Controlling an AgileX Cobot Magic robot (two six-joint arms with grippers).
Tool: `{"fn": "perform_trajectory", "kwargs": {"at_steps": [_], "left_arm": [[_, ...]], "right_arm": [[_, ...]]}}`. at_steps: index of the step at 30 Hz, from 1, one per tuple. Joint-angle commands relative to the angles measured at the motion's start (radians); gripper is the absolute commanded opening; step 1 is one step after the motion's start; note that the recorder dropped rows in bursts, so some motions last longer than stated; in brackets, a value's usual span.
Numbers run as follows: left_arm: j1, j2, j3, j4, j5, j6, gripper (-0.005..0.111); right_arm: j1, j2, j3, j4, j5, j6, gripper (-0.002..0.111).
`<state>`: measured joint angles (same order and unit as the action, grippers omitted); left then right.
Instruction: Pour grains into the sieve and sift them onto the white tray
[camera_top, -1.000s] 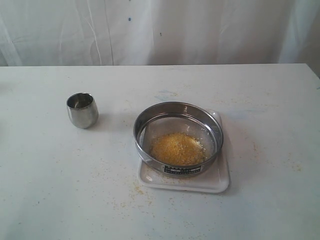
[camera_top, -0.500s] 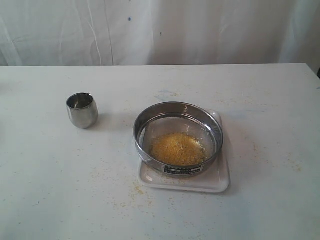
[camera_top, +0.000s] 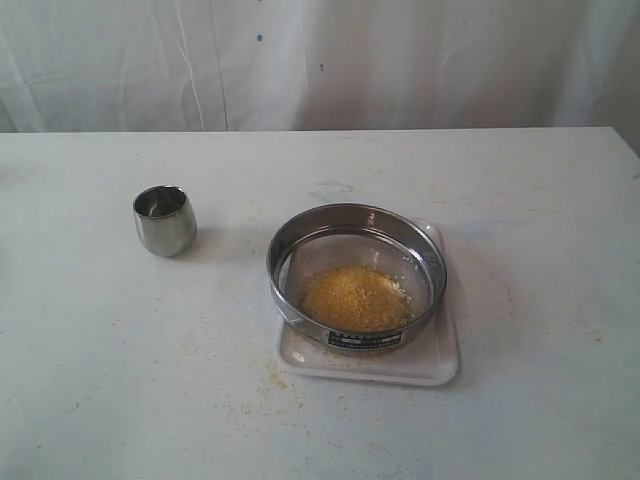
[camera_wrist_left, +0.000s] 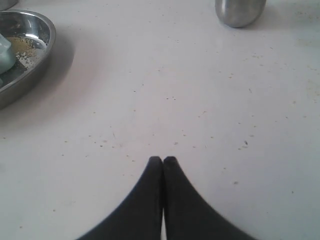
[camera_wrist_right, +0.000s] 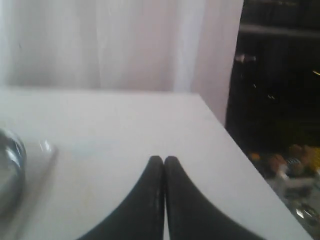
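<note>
The sieve, a wide steel ring with a dark label plate on its front wall, sits on the white tray right of the table's middle. A mound of golden-yellow grains with a few paler bits lies on its mesh. Neither arm shows in the exterior view. My left gripper is shut and empty over bare table. My right gripper is also shut and empty, off to the side of the sieve and the tray corner.
A small rounded steel cup stands upright left of the sieve and shows too in the left wrist view. That view also has a shallow steel bowl with some grain residue. Stray grains dot the table. The table edge is near my right gripper.
</note>
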<state>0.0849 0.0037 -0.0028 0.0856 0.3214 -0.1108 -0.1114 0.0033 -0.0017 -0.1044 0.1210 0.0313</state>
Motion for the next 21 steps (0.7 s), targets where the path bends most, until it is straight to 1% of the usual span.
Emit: {"fn": "perform_trajectory", "kwargs": {"at_steps": [1,4,7,8,10,12,13,14,16,17,18,19,20,21], "left_arm": [[0.005,-0.004,0.003,0.001,0.028,0.002,0.000],[0.005,-0.004,0.003,0.001,0.028,0.002,0.000],[0.005,-0.004,0.003,0.001,0.028,0.002,0.000],[0.005,-0.004,0.003,0.001,0.028,0.002,0.000],[0.005,-0.004,0.003,0.001,0.028,0.002,0.000],[0.005,-0.004,0.003,0.001,0.028,0.002,0.000],[0.005,-0.004,0.003,0.001,0.028,0.002,0.000],[0.005,-0.004,0.003,0.001,0.028,0.002,0.000],[0.005,-0.004,0.003,0.001,0.028,0.002,0.000],[0.005,-0.004,0.003,0.001,0.028,0.002,0.000],[0.005,-0.004,0.003,0.001,0.028,0.002,0.000],[0.005,-0.004,0.003,0.001,0.028,0.002,0.000],[0.005,-0.004,0.003,0.001,0.028,0.002,0.000],[0.005,-0.004,0.003,0.001,0.028,0.002,0.000]], "right_arm": [[0.002,-0.003,0.002,0.199,-0.360,0.190,0.000],[0.002,-0.003,0.002,0.233,-0.596,0.334,0.000],[0.002,-0.003,-0.008,0.234,-0.940,0.595,0.000],[0.002,-0.003,-0.041,0.234,-1.048,0.697,0.000],[0.002,-0.003,-0.133,0.198,-1.147,0.852,0.000],[0.002,-0.003,-0.252,0.114,-1.061,0.843,0.000],[0.002,-0.001,-0.319,0.024,-0.955,0.791,0.000],[0.002,0.026,-0.381,-0.108,-0.822,0.703,0.000],[0.002,0.109,-0.472,-0.461,-0.569,0.544,0.000],[0.002,0.179,-0.489,-0.610,-0.498,0.521,0.000],[0.002,0.245,-0.491,-0.681,-0.451,0.516,0.000],[0.002,0.432,-0.491,-0.705,-0.329,0.494,0.000],[0.002,0.538,-0.491,-0.701,-0.301,0.494,0.000],[0.002,0.757,-0.499,-0.701,-0.319,0.494,0.000]]}}
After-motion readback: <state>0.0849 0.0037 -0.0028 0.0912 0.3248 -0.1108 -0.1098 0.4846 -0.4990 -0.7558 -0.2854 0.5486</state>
